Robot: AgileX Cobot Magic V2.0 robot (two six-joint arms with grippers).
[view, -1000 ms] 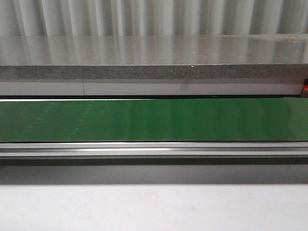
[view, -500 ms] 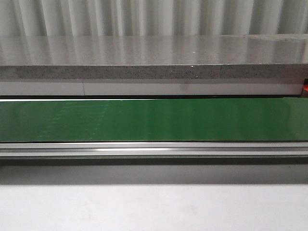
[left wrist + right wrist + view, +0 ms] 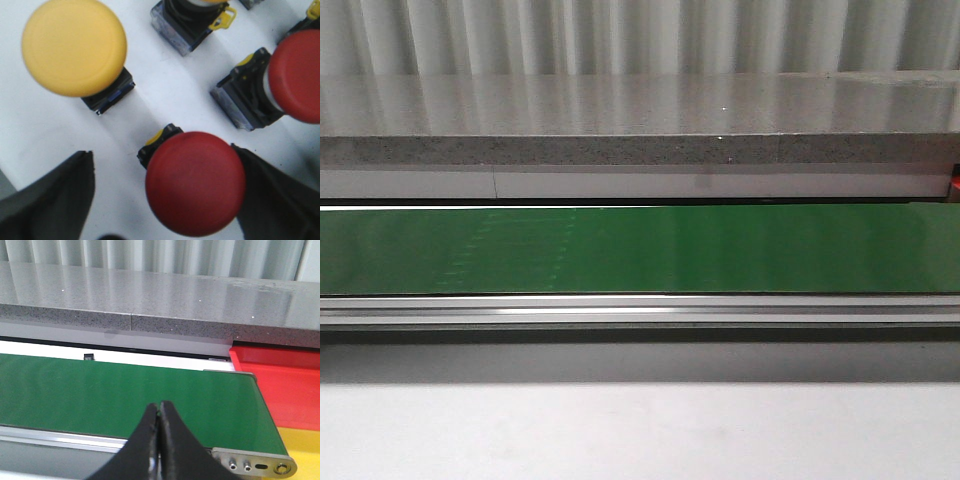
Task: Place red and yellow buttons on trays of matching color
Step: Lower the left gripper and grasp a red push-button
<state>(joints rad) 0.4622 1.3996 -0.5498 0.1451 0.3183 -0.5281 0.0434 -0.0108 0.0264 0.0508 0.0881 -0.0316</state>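
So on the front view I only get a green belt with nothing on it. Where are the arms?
Observer: The left gripper is open over a red button, one finger on each side.
Reviewer: Any yellow ones?
Observer: Yes, a yellow button stands close by.
Reviewer: And the right arm?
Observer: The right gripper is shut and empty above the belt, with the red tray past the belt's end.

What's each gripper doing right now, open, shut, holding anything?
Left gripper: open, fingers either side of a red button, not clamped.
Right gripper: shut, empty, over the green belt.
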